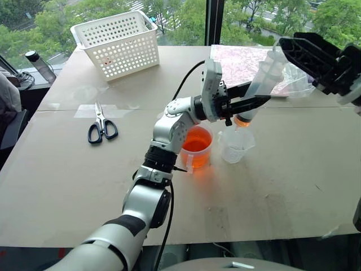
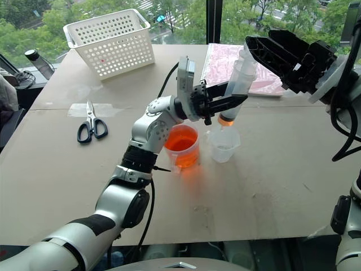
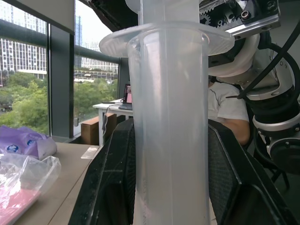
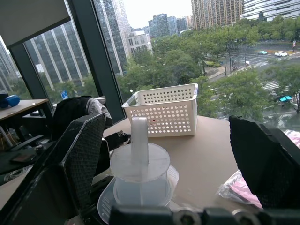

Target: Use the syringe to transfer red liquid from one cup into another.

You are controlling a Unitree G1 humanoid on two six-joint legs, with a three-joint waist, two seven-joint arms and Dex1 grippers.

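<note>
- The left gripper [image 1: 248, 105] is clamped on the barrel of the syringe [image 1: 264, 79], which is held tilted, its orange tip pointing down just above the frosted beaker [image 1: 235, 145].
- The right gripper [image 2: 265, 53] is spread wide, its 2 fingers on either side of the white plunger [image 4: 139, 140] without gripping it.
- The handled cup [image 1: 197, 148] of red liquid [image 1: 197, 144] stands just beside the beaker.

- A white perforated basket [image 1: 118, 43] stands upright at the far left of the table [image 1: 293, 186].
- Blue-handled scissors [image 1: 101, 126] lie flat on the left, nearer than the basket.
- A pink sheet [image 1: 240, 65] lies at the far right, with a clear plastic bag [image 1: 298, 79] on it.
- A dark-capped bottle [image 1: 39, 65] stands beyond the table's far left edge.
</note>
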